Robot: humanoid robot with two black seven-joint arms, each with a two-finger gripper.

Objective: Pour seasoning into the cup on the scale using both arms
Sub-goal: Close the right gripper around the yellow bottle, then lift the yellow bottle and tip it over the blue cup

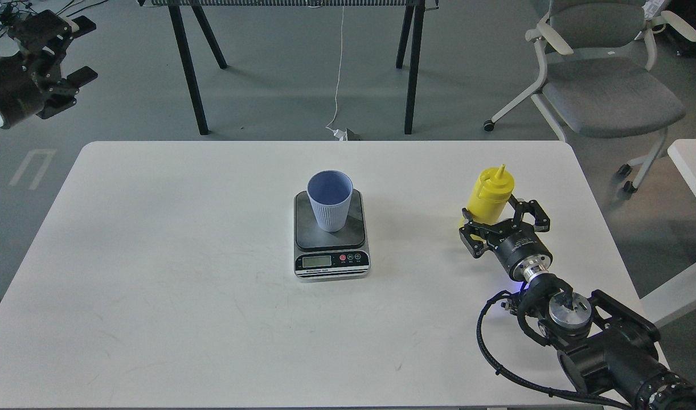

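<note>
My right gripper [500,228] is at the bottle [490,196] near its base, contact unclear. My left gripper [77,51] hangs released off the counter [154,256]. Pouring, I judge, has not begun. The yellow bottle is nozzle up, well right of the blue ribbed cup [330,200], which sits on the scale [331,250].

Light-blue ribbed tapered cup [330,200] stands upright on your dark-plated silver kitchen scale [331,252], mid-table. Your right gripper [503,223] sits at the base of the tall yellow squeeze bottle [490,195] — fingers either side, contact unclear. Left gripper [81,50] is raised off the white table [154,273], fingers apart.
</note>
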